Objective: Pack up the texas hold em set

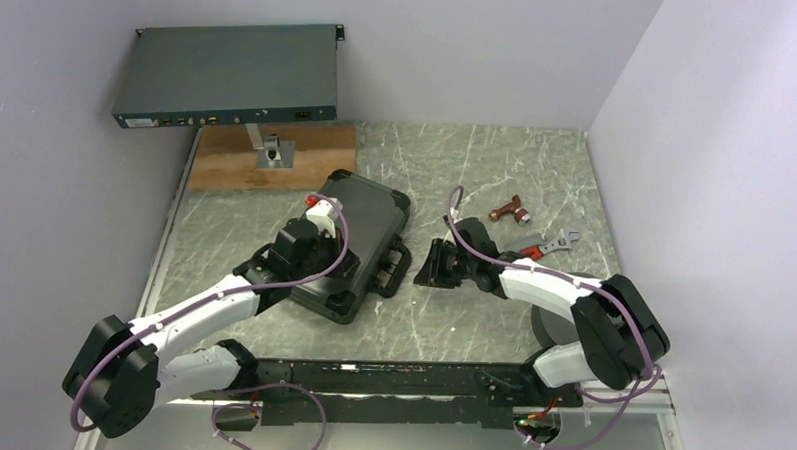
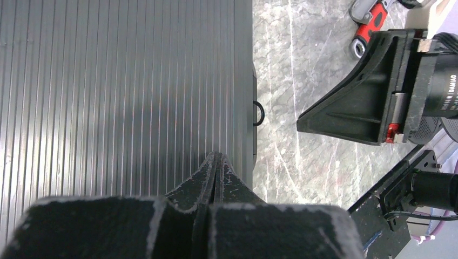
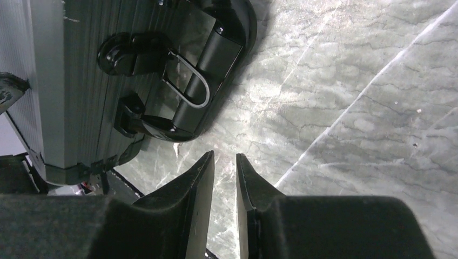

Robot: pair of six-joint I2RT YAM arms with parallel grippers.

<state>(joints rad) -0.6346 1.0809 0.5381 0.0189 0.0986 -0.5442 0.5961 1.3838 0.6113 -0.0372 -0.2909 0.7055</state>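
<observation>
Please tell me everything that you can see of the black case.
The black case is closed and lies flat on the table, turned at an angle. Its lid looks like ribbed dark plastic. The handle and a latch with a wire loop face the right arm. The left end effector, shut, rests over the lid and seems to press it.

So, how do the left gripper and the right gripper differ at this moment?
The left gripper has its fingers pressed together; the right gripper shows a narrow gap between its fingers. The left gripper is over the ribbed lid of the black case; the right gripper is over bare table beside that case. Both hold nothing.
</observation>
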